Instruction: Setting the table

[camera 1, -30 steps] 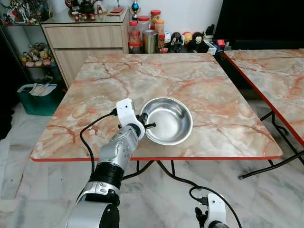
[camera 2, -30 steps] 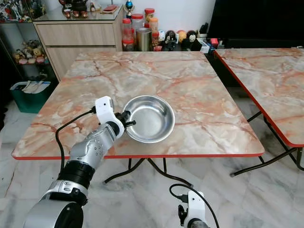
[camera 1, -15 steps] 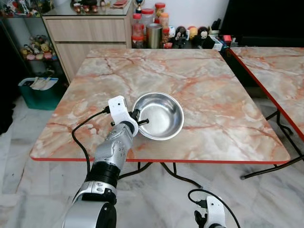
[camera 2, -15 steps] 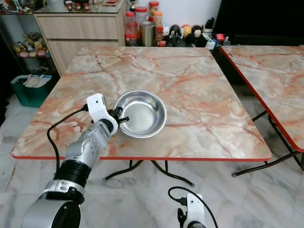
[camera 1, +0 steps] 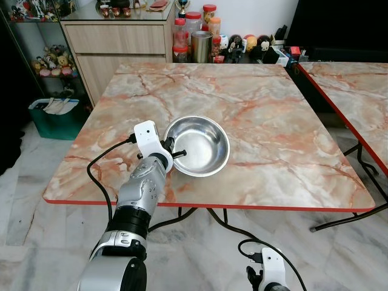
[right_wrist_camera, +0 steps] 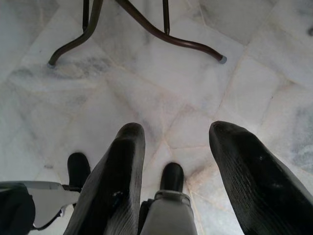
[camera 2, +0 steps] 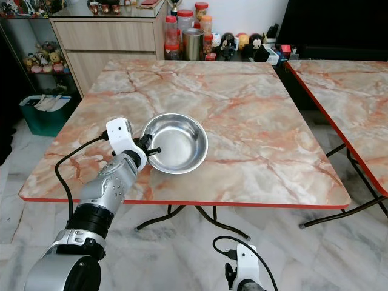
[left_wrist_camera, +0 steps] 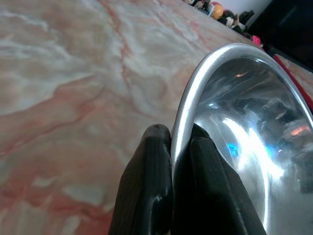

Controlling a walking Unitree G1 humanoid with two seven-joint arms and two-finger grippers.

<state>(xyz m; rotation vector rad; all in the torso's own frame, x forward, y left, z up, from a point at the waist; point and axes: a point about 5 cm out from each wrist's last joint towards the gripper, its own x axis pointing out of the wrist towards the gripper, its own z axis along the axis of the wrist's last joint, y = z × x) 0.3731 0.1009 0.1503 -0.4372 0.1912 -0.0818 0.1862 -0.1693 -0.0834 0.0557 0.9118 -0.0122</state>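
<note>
One item on table so far: steel bowl. Judged early in the task; no plates, cutlery or cups laid yet, bowl not let go.

1. Bin, far left on floor: teal plastic, papers inside.
2. Cabinet, far left behind table: pale wood fronts, glass top, small ornaments.
3. Left gripper, near-left part of table: black fingers pinched on the bowl's near-left rim, one inside, one outside. Silver arm, white wrist block, black cable looped beside it.
4. Bowl, near-left of table centre, base seems to rest on the top, though could be just off it. Round, shallow, thin rolled rim, polished, mirror-like inside. Likely light, slippery at rim.
5. Table: square, orange-pink marble pattern w/ veins, red edge strip, dark curved metal legs.
6. Jars & tin, far side behind table: red-lidded, plus small figurines.
7. Right gripper, low near floor, idle: fingers spread apart, nothing between. Floor pale marble tile.
8. Second table, far right: same top, apart from first.
</note>
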